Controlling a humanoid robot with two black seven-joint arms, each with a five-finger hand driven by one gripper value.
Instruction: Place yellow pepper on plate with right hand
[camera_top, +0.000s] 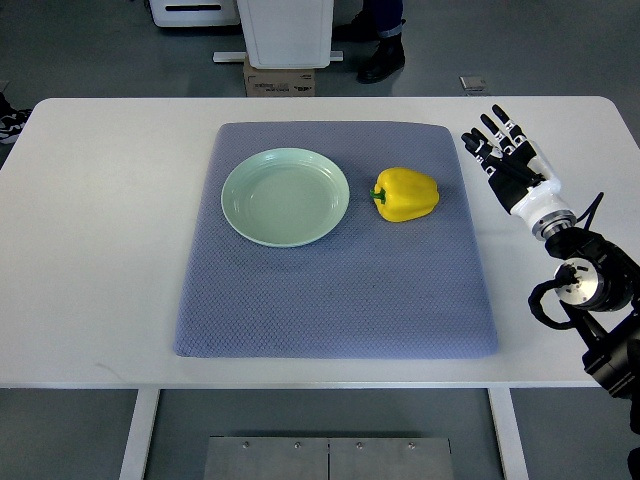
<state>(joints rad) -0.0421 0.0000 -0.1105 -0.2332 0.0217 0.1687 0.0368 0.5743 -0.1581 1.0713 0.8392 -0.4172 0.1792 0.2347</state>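
Pale green and round, the shallow ceramic-looking plate (285, 196) sits on the blue-grey quilted fabric mat (330, 290), in the mat's far left part, and its bowl holds nothing, just a smooth glossy surface. Just to the plate's right, with a narrow strip of mat between them, lies the glossy yellow bell pepper (406, 194). It rests on its side, lobed and plump, its short green stem pointing left toward the plate's rim. The skin is bright, even yellow with soft highlights along the top.

Now to the black-and-white robot right hand (508, 158): it shows over the white tabletop (100, 250), right of the plate and beyond the mat's right edge, near the mat's far right corner. The fingers are stretched out and slightly fanned, pointing up and left, grasping nothing. The pepper lies to the left of the hand, apart from it, with the mat's right margin between them; no contact. The hand's white wrist runs down into the black arm joints (590, 285) at the right edge of the picture.

Beyond the tabletop's far edge, a brown cardboard box (279, 79) stands on the grey floor.
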